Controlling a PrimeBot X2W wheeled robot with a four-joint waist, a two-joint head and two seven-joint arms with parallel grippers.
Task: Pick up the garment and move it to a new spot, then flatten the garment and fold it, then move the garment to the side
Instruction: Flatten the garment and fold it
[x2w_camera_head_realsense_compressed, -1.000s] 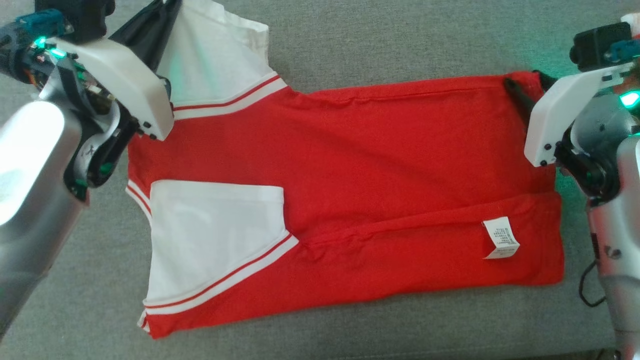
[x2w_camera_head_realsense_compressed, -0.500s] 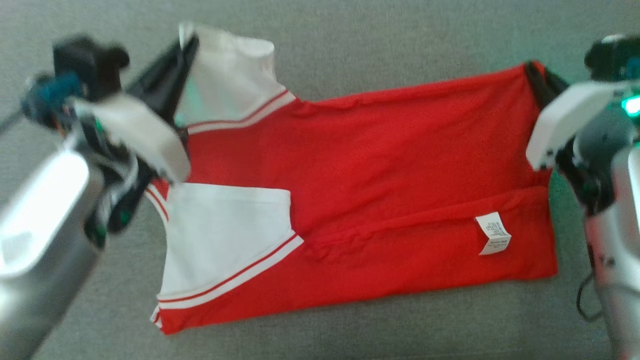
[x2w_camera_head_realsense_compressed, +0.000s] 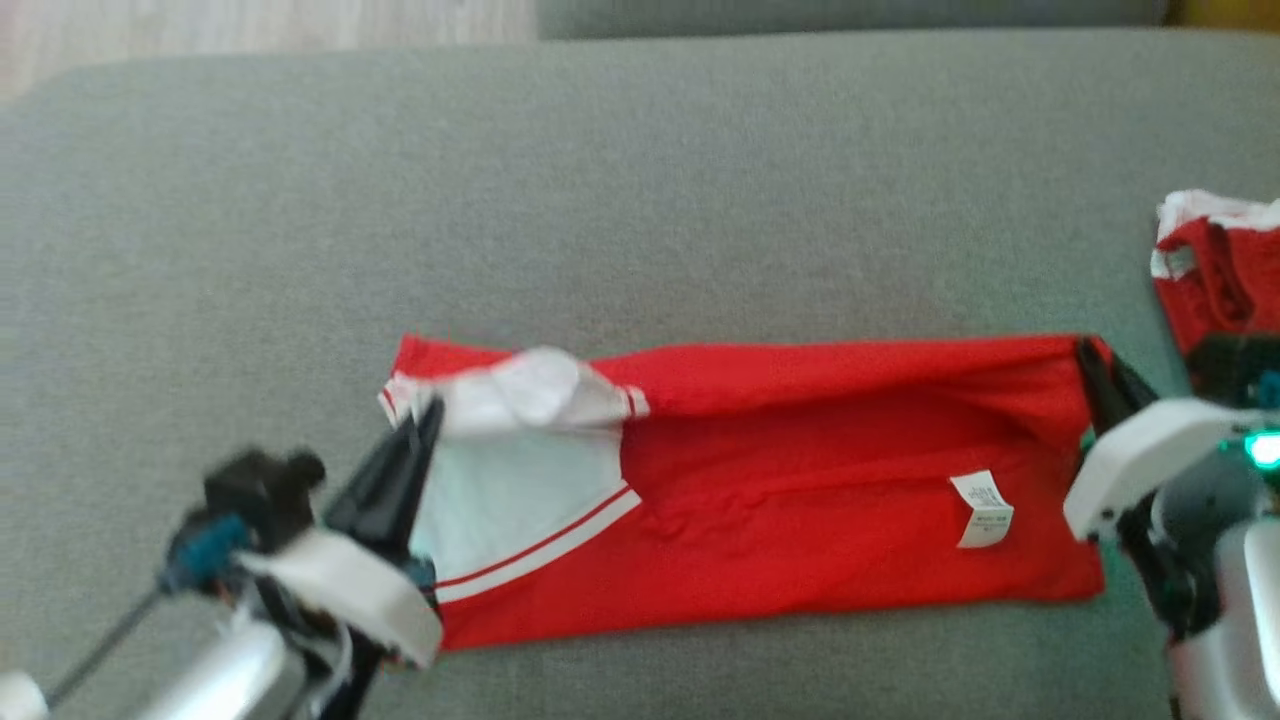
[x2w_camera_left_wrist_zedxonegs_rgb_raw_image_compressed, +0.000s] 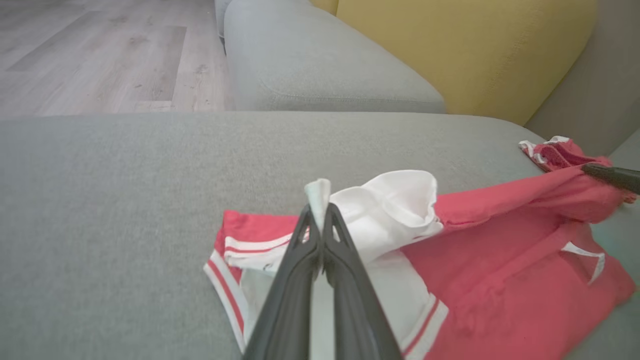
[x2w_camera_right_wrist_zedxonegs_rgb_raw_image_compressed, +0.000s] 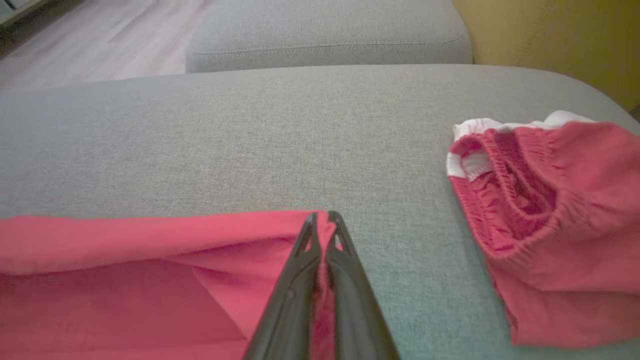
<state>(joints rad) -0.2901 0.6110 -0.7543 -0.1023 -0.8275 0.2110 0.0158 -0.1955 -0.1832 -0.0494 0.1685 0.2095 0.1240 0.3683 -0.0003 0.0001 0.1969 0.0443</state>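
The garment (x2w_camera_head_realsense_compressed: 800, 500) is a red shirt with white sleeves and red-and-white trim, lying lengthwise across the grey sofa cushion. My left gripper (x2w_camera_head_realsense_compressed: 425, 415) is shut on the white sleeve (x2w_camera_left_wrist_zedxonegs_rgb_raw_image_compressed: 395, 200) at the shirt's left end, and it holds that edge lifted. In the left wrist view the white cloth sticks up between the fingertips (x2w_camera_left_wrist_zedxonegs_rgb_raw_image_compressed: 318, 207). My right gripper (x2w_camera_head_realsense_compressed: 1095, 360) is shut on the red hem corner (x2w_camera_right_wrist_zedxonegs_rgb_raw_image_compressed: 325, 225) at the right end. The far long edge hangs between both grips, partly folded over the near half. A white care label (x2w_camera_head_realsense_compressed: 982, 510) shows near the right end.
A second red and white piece of clothing (x2w_camera_right_wrist_zedxonegs_rgb_raw_image_compressed: 545, 215) lies crumpled on the cushion to the right of my right gripper. Another grey cushion (x2w_camera_left_wrist_zedxonegs_rgb_raw_image_compressed: 320, 70) and a yellow cushion (x2w_camera_left_wrist_zedxonegs_rgb_raw_image_compressed: 465, 50) stand behind. Wooden floor (x2w_camera_left_wrist_zedxonegs_rgb_raw_image_compressed: 100, 55) lies beyond the sofa's far left.
The head camera has shifted, so the shirt sits lower in the picture. Both grippers have carried the far edge toward the near edge, narrowing the shirt. The right gripper has closed on the hem corner.
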